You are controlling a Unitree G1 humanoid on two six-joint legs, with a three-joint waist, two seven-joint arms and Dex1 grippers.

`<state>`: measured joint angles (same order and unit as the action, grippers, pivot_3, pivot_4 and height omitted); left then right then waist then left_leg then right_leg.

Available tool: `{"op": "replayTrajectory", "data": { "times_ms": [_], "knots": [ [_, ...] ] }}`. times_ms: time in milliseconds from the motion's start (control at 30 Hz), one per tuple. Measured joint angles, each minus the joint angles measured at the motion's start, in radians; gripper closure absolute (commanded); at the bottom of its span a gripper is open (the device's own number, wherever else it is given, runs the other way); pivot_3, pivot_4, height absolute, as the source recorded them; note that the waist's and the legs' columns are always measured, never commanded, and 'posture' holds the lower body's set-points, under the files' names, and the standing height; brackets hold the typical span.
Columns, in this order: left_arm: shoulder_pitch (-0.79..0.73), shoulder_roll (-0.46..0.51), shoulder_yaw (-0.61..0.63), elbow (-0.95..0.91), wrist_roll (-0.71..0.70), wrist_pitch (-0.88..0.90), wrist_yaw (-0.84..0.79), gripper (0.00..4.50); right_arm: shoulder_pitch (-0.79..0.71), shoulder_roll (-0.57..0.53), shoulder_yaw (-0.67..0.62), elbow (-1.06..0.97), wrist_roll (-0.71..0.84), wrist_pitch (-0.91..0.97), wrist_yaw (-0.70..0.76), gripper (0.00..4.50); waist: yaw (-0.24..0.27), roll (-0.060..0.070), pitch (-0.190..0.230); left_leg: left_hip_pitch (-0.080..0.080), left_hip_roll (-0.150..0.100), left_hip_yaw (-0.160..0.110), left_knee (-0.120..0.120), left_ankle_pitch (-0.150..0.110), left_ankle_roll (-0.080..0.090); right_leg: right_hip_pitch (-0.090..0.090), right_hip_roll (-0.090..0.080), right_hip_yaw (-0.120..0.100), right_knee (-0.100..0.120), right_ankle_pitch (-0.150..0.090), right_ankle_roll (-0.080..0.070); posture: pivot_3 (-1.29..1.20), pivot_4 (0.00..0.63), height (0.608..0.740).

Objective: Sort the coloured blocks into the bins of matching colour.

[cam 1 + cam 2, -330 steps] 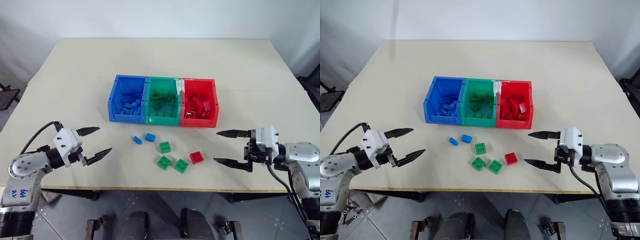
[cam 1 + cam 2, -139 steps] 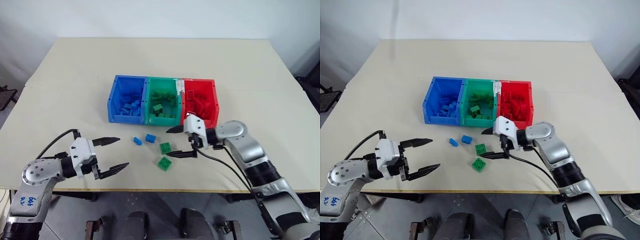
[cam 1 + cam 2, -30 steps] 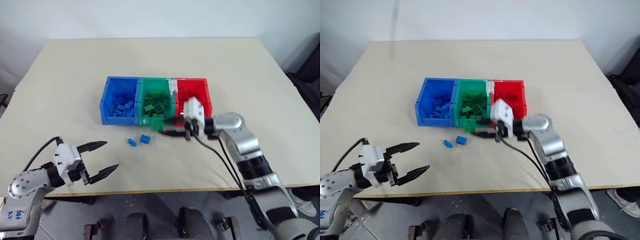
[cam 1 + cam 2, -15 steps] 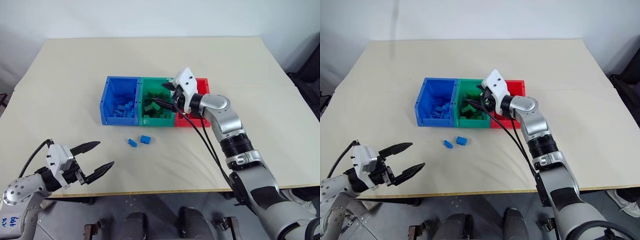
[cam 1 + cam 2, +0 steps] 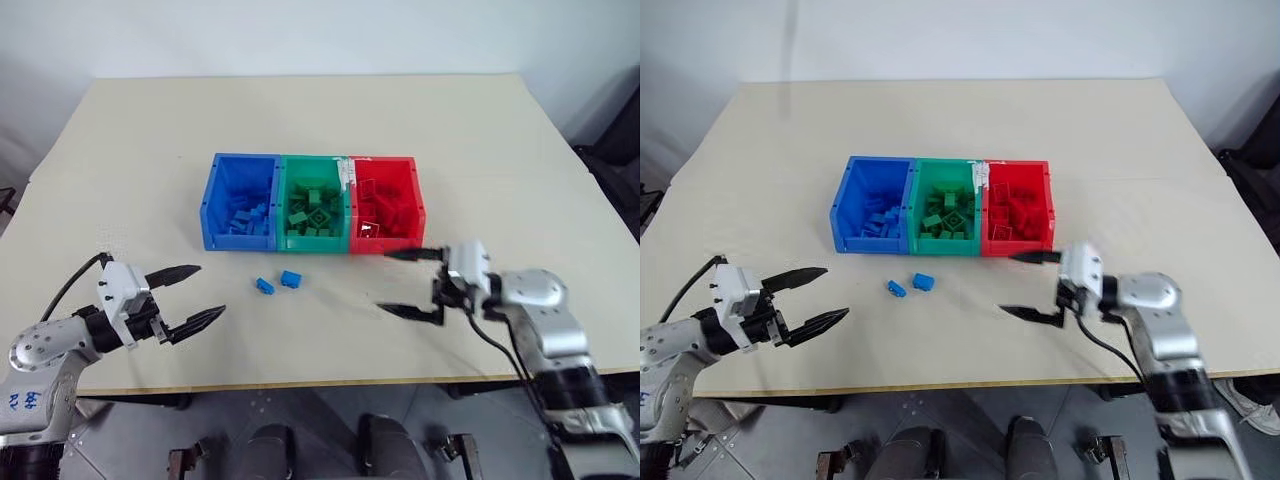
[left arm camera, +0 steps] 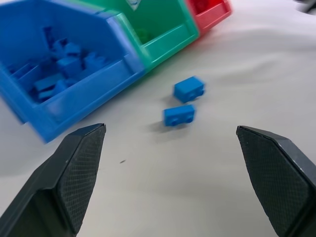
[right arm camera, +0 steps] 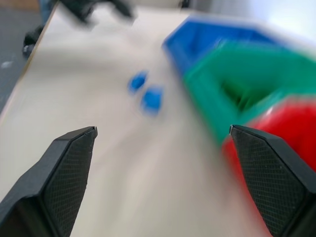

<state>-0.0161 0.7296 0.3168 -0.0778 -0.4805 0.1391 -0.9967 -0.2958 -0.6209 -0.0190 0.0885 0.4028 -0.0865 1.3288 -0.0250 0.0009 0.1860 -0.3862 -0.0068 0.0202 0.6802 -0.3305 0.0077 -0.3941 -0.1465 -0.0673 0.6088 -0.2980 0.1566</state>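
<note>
i've got two blue blocks [image 5: 279, 282] lying side by side on the table [image 5: 500, 150], just in front of the blue bin [image 5: 238, 203]; the green bin [image 5: 314, 201] and red bin [image 5: 383, 201] are joined beside it, all holding bricks. my left gripper [image 5: 184, 297] and right gripper [image 5: 408, 283] both hover with fingers spread, empty.

Bins [image 5: 240, 232]: smooth, slightly glossy plastic, as are the blue blocks [image 5: 291, 279]. Table [image 5: 300, 120]: matt, smooth cream top. Finger pads [image 6: 81, 168]: black, matt, fine cross-hatched texture.
</note>
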Motion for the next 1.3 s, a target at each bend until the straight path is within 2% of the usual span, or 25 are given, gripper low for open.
{"op": "replayTrajectory", "data": {
  "times_ms": [100,300,400,667,933,1200,1300],
  "knots": [
    [-0.066,0.019,-0.042,0.023,0.023,-0.003,-0.012,0.0,0.091,-0.059,-0.054,-0.053,0.04,0.05,0.001,0.01,0.003,0.0,0.0,0.0,0.002,0.001,0.001,0.0,0.0,0.0,0.0,0.0,0.0,0.0,0.0,0.0,0.15,0.74],
    [-0.284,0.032,-0.224,-0.009,0.09,0.007,-0.077,0.0,0.215,-0.07,-0.152,-0.159,0.063,0.059,-0.069,0.01,0.025,0.0,0.0,0.001,0.0,0.004,0.001,0.0,0.0,0.001,0.0,0.001,0.0,0.0,0.001,0.0,0.15,0.74],
    [-0.464,-0.043,-0.362,0.051,0.165,-0.003,-0.103,0.0,0.248,-0.07,-0.169,-0.182,0.067,0.066,-0.101,0.01,0.047,0.0,0.0,0.0,-0.002,0.008,0.003,0.0,0.0,0.001,0.0,0.001,0.0,0.001,0.002,0.0,0.15,0.74],
    [-0.684,-0.124,-0.602,0.286,0.367,-0.018,-0.162,0.0,0.3,-0.07,-0.181,-0.285,0.068,0.09,-0.171,0.01,0.046,0.0,0.0,0.0,-0.001,0.01,0.003,0.0,0.0,0.0,0.002,0.002,0.0,0.001,0.002,0.0,0.15,0.74],
    [-0.736,-0.135,-0.643,0.433,0.451,-0.042,-0.183,0.0,0.345,-0.068,-0.181,-0.371,0.073,0.116,-0.232,0.01,0.052,0.0,0.0,0.0,-0.001,0.01,0.004,0.0,0.0,0.001,0.002,0.002,0.0,0.001,0.002,0.0,0.15,0.74],
    [-0.777,-0.206,-0.649,0.514,0.472,-0.06,-0.194,0.0,0.354,-0.066,-0.175,-0.38,0.073,0.117,-0.263,0.01,0.052,-0.001,0.0,0.0,-0.001,0.01,0.004,0.0,0.0,0.001,0.002,0.002,0.0,0.001,0.002,0.0,0.15,0.74],
    [-0.794,-0.211,-0.66,0.528,0.482,-0.052,-0.2,0.86,0.35,-0.066,-0.163,-0.38,0.073,0.119,-0.268,0.0,0.052,-0.001,0.0,0.0,-0.001,0.01,0.005,0.0,0.001,0.001,0.002,0.002,0.0,0.001,0.002,0.0,0.15,0.74]
  ]
}}
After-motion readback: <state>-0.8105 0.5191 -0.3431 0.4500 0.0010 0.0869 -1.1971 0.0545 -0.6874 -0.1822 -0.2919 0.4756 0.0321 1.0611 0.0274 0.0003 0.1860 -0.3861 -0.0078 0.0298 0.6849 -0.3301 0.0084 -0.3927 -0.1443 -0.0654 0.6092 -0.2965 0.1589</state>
